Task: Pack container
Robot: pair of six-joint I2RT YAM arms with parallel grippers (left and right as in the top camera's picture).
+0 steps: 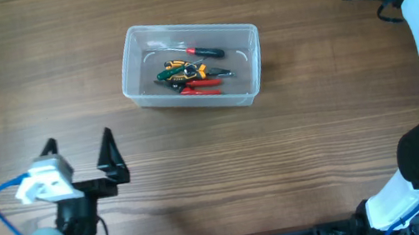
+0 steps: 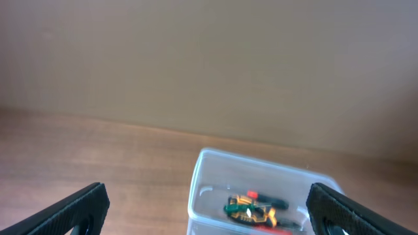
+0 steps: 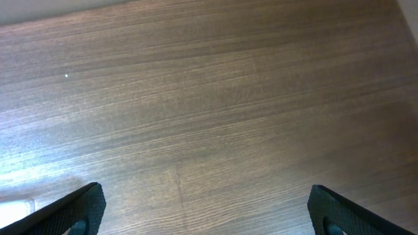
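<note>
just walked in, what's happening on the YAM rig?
Nothing is being handled right now. The container sits on the table with a few pliers inside. The left tool is open and empty at the near left, apart from the container. The right tool is open and empty too, over bare wood at the far right.

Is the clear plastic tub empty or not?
Not empty: the clear rectangular plastic tub holds small hand tools with red, green and black handles.

Wood-grain table (image 1: 284, 165), plain beige wall (image 2: 209, 59)
</note>
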